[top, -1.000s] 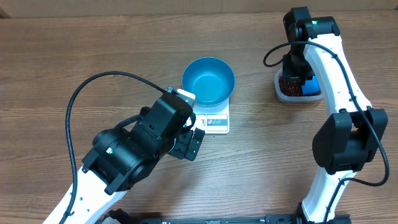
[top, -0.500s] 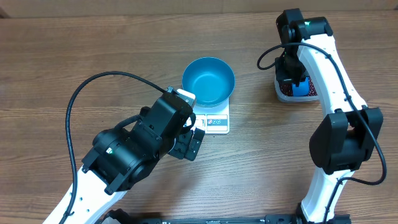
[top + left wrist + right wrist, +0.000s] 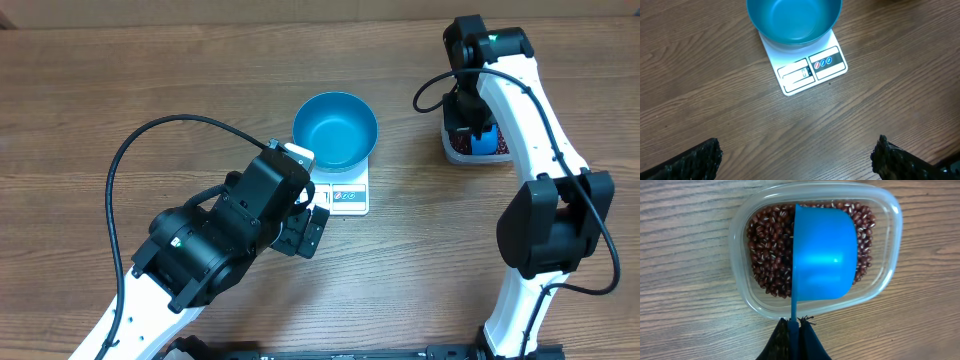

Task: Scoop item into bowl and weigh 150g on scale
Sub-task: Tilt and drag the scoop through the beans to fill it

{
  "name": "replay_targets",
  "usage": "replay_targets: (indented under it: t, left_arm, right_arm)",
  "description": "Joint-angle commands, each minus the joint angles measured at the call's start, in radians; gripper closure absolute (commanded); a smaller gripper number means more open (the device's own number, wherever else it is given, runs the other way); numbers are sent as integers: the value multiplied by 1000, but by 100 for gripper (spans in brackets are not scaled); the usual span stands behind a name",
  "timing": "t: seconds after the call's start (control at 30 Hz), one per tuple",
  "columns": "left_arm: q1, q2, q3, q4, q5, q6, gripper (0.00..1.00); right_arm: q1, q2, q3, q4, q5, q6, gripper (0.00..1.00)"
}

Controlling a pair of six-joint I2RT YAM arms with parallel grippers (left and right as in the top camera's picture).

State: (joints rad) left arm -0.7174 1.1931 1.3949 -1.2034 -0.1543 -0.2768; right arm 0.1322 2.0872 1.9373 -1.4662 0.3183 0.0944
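So the right tool [image 3: 795, 330] is pinched tight on the thin handle of a little blue scoop [image 3: 825, 255]. The cup of it sits over the clear tub [image 3: 890, 215], with the beans [image 3: 767, 250] right underneath, showing mostly to one side of the cup and around its edges. The tub is off at the far right of the wooden surface [image 3: 150, 80]. The left tool [image 3: 800, 155] is spread wide with nothing in it, sitting just short of the white scale [image 3: 810, 70]. The blue bowl [image 3: 795, 20] stands on the scale's far end, display and buttons left uncovered, well apart from the tub.
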Motion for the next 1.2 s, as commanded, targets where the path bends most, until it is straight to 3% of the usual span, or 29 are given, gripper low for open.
replay_targets:
  t: [0.0,0.9,1.17]
  left_arm:
    - [4,-10,20,3,-13,19,0]
    - [5,-10,20,3,-13,19,0]
    - [5,-10,20,3,-13,19,0]
  right_arm:
    - [5,52,-1,-3,-18,8,96]
    - [-61,63,2,-6,-272,-27,96]
    - [-142,35,2,6,-483,-160,96]
